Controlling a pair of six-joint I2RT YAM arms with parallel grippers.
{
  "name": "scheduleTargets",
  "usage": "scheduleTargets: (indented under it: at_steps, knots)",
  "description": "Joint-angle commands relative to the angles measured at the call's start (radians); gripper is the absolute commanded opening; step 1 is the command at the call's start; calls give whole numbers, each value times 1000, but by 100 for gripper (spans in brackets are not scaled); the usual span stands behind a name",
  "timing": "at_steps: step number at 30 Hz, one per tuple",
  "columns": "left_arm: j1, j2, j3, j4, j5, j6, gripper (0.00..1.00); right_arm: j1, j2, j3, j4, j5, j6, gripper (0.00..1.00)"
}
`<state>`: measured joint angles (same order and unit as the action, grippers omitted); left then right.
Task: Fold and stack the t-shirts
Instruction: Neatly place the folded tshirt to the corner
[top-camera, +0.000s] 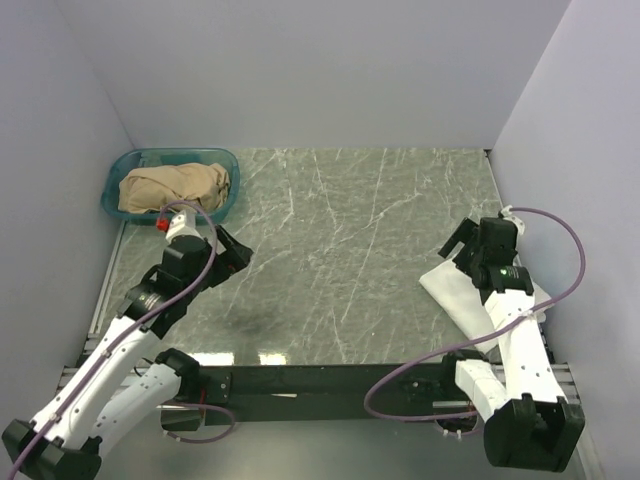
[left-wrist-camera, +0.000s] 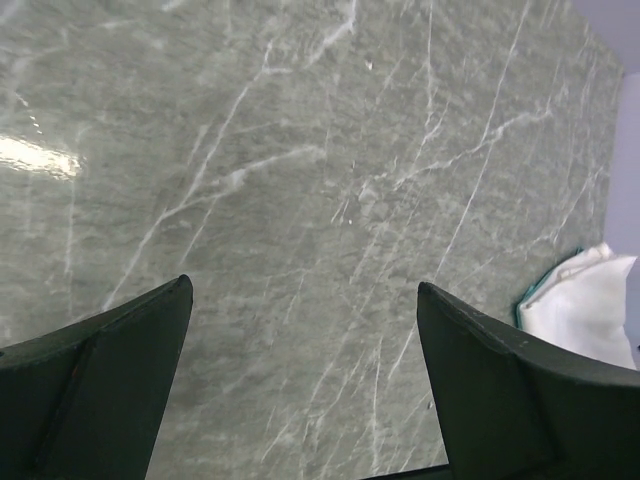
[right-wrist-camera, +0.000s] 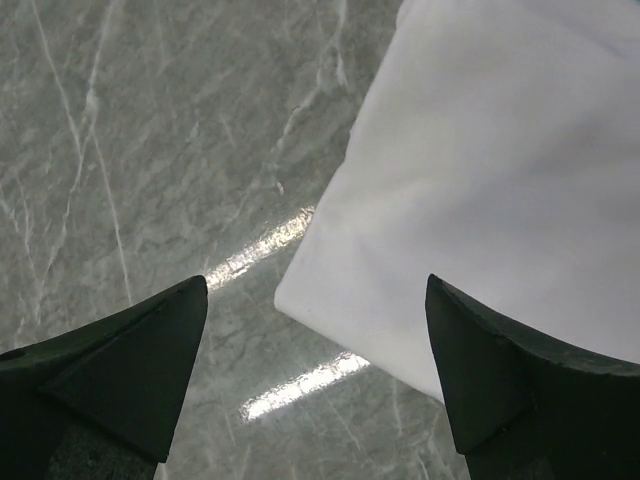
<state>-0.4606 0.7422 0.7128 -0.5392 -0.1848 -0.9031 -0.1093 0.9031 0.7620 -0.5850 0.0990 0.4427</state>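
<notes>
A folded white t-shirt lies flat on the right side of the table, partly under my right arm. In the right wrist view its near corner sits between and below the fingers. A thin teal-green edge shows under the white t-shirt in the left wrist view. My right gripper hovers open over that corner, holding nothing. On the left side, my left gripper stands open above bare table, far from the shirts.
A teal plastic basket stands at the back left with a bundled tan cloth in it, just behind my left wrist. The marbled grey-green table is walled on the left, back and right.
</notes>
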Motion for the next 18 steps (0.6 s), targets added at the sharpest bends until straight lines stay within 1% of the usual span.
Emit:
scheduleTargets:
  at_steps: [1,3,4,7,9,13,17,18]
  knots:
    - [-3,-61,57,-68,-71,-26,99,0,-43,-36,89,67,71,96]
    - [-3,-90,45,-82,-79,-39,99,-1,-23,-64,90,90,126,97]
    - [-3,-104,39,-82,-76,-46,99,-3,17,-70,94,87,134,97]
    - [-3,-109,22,-82,-65,-56,99,-7,112,-78,85,85,177,96]
    - [-3,-103,22,-90,-67,-60,99,-9,146,-98,76,82,220,96]
    - [-3,-80,14,-76,-65,-62,99,-9,158,-202,143,-31,254,96]
    - [-3,-60,11,-59,-61,-57,100,-19,187,-233,181,-24,258,97]
    - [-3,-55,10,-56,-61,-54,99,-50,227,-228,191,-42,254,97]
